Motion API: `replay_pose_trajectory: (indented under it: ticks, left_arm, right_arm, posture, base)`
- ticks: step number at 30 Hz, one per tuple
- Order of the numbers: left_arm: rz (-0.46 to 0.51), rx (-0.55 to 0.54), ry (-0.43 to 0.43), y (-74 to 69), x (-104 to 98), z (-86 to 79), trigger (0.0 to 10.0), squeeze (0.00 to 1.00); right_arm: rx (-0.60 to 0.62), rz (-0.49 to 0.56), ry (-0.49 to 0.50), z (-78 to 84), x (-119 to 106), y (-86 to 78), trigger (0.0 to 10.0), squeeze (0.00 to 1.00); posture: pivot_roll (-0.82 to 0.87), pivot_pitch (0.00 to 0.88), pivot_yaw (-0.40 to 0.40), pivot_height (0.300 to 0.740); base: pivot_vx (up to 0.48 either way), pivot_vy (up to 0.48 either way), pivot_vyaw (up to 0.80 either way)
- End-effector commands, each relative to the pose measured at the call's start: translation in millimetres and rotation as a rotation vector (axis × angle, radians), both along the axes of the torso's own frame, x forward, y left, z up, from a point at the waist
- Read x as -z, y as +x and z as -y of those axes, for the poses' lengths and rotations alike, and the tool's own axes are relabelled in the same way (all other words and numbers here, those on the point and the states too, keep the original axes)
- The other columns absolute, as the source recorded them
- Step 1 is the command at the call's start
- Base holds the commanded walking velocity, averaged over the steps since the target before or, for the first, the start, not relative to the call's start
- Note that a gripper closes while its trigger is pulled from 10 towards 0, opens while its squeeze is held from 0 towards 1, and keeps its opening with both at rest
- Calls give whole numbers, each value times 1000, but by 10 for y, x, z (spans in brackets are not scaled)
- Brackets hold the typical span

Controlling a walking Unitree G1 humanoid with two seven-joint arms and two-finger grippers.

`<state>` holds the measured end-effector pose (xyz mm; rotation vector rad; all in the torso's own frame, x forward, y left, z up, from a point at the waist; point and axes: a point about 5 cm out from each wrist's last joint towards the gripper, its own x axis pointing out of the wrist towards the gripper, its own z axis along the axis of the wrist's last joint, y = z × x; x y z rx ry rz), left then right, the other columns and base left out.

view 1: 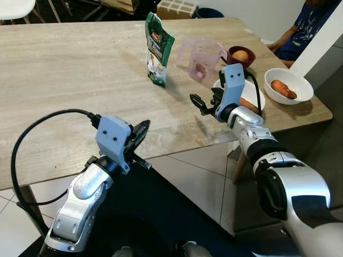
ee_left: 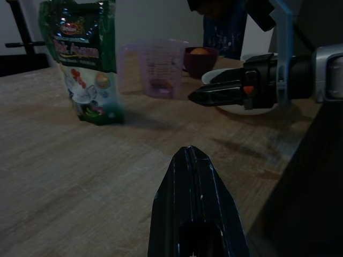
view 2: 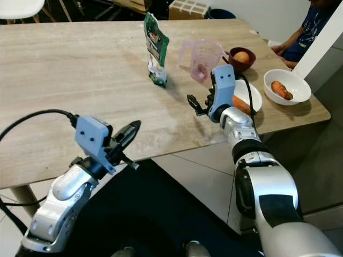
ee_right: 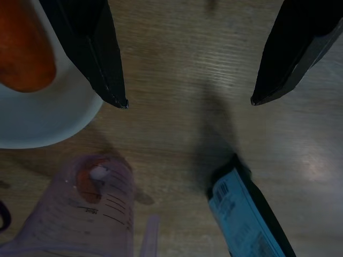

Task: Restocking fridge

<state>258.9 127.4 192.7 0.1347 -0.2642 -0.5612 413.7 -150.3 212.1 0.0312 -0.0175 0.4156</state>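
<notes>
Both eye views are bright and sharp for me, even light across the desk [view 1: 80, 69]. There's a soft sheen on the wood near its front edge, and short shadows fall beside the green pouch [view 1: 157, 49]. My wrist feeds run dim; the nearest left end effector [ee_left: 194, 206] looks soft, slightly blurred.

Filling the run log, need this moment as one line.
phase: approach | right gripper: open above table, near green pouch | left gripper: shut, at table edge | measuring jug: upright
</notes>
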Motion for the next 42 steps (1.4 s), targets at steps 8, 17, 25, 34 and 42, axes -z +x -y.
replay_pose_trajectory:
  ticks: [8,17,25,34,42]
  left_arm:
    - [-34,20,13,-17,44,5,10000,0]
    - [-28,47,-5,-24,15,16,10000,0]
    - [-34,58,-3,-32,13,23,10000,0]
    - [-24,77,-1,-38,-21,24,10000,0]
    - [-25,104,-5,-53,-35,38,10000,0]
  right_arm:
    - [15,-13,-99,80,75,-17,10000,0]
    - [40,-53,-261,148,202,-40,10000,0]
    - [94,-118,-352,232,325,-60,10000,0]
    - [123,-138,-347,273,329,-58,7882,0]
    - [128,-142,-320,284,311,-53,0,0]
  posture:
    - [66,219,-127,740]
    - [60,217,-122,740]
    - [65,215,-123,740]
    - [66,212,-124,740]
    - [67,208,-122,740]
  base:
    - [0,0,0]
    - [0,0,0]
    - [0,0,0]
    - [0,0,0]
    - [0,0,0]
